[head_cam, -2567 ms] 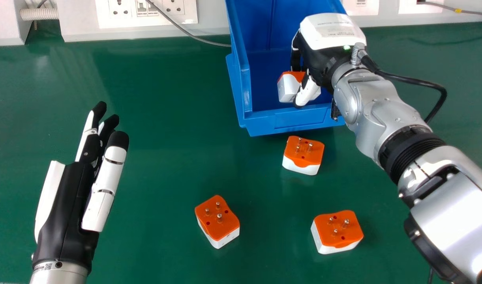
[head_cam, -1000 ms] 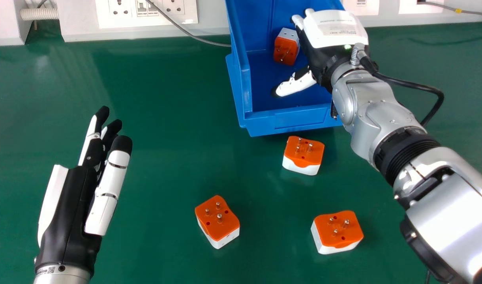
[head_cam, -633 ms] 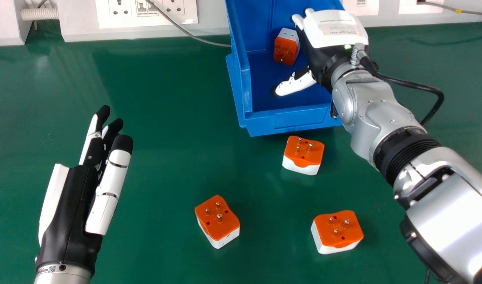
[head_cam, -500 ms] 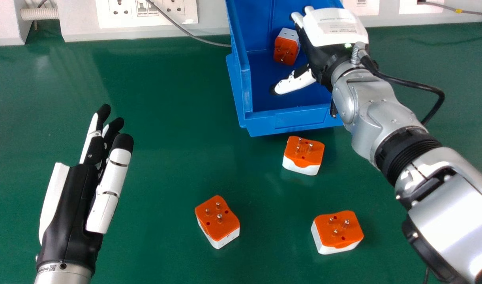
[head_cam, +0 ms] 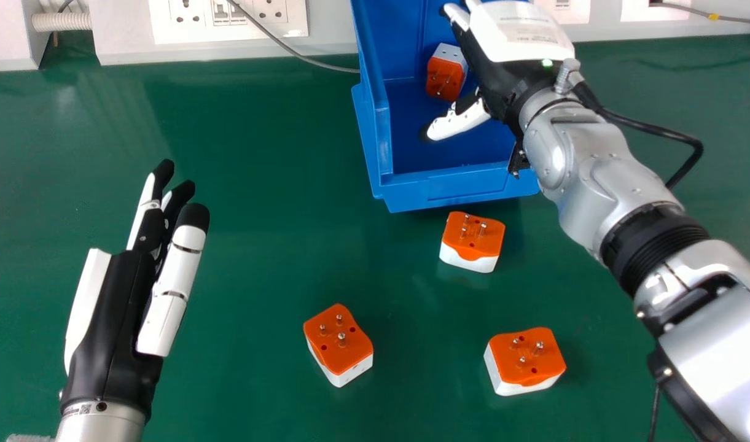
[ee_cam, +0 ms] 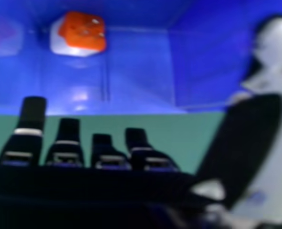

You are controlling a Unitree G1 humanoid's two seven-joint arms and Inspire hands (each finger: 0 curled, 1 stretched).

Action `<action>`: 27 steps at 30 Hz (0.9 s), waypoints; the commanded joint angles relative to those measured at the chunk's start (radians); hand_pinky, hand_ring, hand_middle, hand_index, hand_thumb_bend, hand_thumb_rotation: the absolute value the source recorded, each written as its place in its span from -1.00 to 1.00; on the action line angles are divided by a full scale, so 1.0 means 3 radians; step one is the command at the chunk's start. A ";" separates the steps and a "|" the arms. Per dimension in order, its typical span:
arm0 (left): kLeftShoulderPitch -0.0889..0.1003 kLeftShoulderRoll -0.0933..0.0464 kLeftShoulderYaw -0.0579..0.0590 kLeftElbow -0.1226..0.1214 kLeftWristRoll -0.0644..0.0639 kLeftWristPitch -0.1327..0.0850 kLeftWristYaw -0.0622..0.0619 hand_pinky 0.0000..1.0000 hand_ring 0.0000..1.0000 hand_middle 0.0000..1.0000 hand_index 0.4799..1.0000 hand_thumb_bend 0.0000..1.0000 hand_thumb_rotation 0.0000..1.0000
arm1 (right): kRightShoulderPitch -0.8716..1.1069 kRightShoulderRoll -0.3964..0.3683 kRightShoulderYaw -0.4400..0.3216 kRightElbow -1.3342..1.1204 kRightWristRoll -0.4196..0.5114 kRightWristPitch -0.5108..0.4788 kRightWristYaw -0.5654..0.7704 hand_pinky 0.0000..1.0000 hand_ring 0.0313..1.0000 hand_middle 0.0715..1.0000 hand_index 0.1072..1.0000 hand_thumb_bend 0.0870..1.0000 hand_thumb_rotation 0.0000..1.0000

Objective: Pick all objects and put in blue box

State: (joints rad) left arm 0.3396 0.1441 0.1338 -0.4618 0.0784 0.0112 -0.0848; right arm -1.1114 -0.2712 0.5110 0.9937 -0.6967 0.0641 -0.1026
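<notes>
right hand [head_cam: 516, 37]: over the blue box [head_cam: 460, 190], fingers pretty much straight, thumb stuck out wide
left hand [head_cam: 110, 319]: at the view's left, fingers loose and straight-ish
boxed adapter [head_cam: 445, 80]: sitting in the box, orange pin face towards the front wall
front adapter [head_cam: 472, 239]: on the green table [head_cam: 246, 184], just outside the box, pins up
middle adapter [head_cam: 338, 344] and right adapter [head_cam: 525, 362]: same table, pins up too, well apart
</notes>
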 commanded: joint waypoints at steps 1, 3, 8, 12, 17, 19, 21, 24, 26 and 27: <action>-0.0021 0.0014 0.0008 -0.0056 0.0009 -0.0017 0.0019 0.78 0.91 0.91 0.93 0.01 1.00 | 0.0117 -0.0142 -0.0107 -0.0363 0.0060 -0.0018 0.0058 0.54 0.84 0.98 0.83 0.13 -0.66; -0.0031 0.0018 0.0011 -0.0040 0.0005 -0.0020 0.0016 0.78 0.91 0.91 0.93 0.01 1.00 | 0.0339 -0.0244 -0.0187 -0.0770 0.0084 -0.0016 0.0106 0.54 0.84 0.98 0.82 0.13 -0.69; -0.0041 0.0022 0.0019 -0.0015 -0.0006 -0.0031 0.0011 0.78 0.91 0.91 0.93 0.03 1.00 | 0.0762 -0.0390 -0.0325 -0.1489 0.0087 0.0068 0.0226 0.54 0.82 0.97 0.81 0.14 -0.80; -0.0062 0.0021 0.0017 -0.0006 -0.0002 -0.0026 0.0014 0.78 0.91 0.91 0.93 0.03 1.00 | 0.1205 -0.0471 -0.0455 -0.2171 0.0079 0.0188 0.0331 0.53 0.81 0.97 0.80 0.14 -0.85; -0.0061 0.0023 0.0027 0.0009 -0.0025 -0.0049 0.0002 0.78 0.91 0.92 0.94 0.01 1.00 | 0.1738 -0.0452 -0.0694 -0.2908 0.0176 0.0381 0.0473 0.52 0.80 0.96 0.80 0.15 -0.87; -0.0063 0.0024 0.0029 0.0017 -0.0035 -0.0059 -0.0005 0.78 0.91 0.92 0.94 0.01 1.00 | 0.1961 -0.0393 -0.0777 -0.3222 0.0195 0.0513 0.0516 0.52 0.80 0.96 0.79 0.15 -0.87; -0.0066 0.0026 0.0034 0.0029 -0.0042 -0.0067 -0.0013 0.79 0.92 0.93 0.95 0.00 1.00 | 0.2145 -0.0340 -0.0828 -0.3495 0.0188 0.0632 0.0550 0.53 0.80 0.96 0.79 0.15 -0.87; -0.0068 0.0027 0.0039 0.0041 -0.0052 -0.0083 -0.0022 0.80 0.93 0.94 0.96 -0.01 1.00 | 0.2459 -0.0267 -0.0856 -0.3926 0.0131 0.0785 0.0560 0.55 0.81 0.95 0.77 0.17 -0.85; -0.0067 0.0031 0.0044 0.0047 -0.0060 -0.0094 -0.0027 0.81 0.94 0.95 0.98 -0.01 1.00 | 0.2627 -0.0237 -0.0852 -0.4139 0.0087 0.0841 0.0561 0.56 0.81 0.94 0.76 0.18 -0.82; -0.0066 0.0033 0.0046 0.0049 -0.0064 -0.0098 -0.0028 0.82 0.94 0.95 0.99 -0.02 1.00 | 0.2684 -0.0229 -0.0848 -0.4214 0.0070 0.0860 0.0564 0.56 0.81 0.94 0.76 0.19 -0.82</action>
State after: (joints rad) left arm 0.3206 0.1456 0.1408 -0.4403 0.0674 0.0069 -0.0905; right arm -0.3238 -0.3458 0.2703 -0.2083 -0.6500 0.3144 0.0688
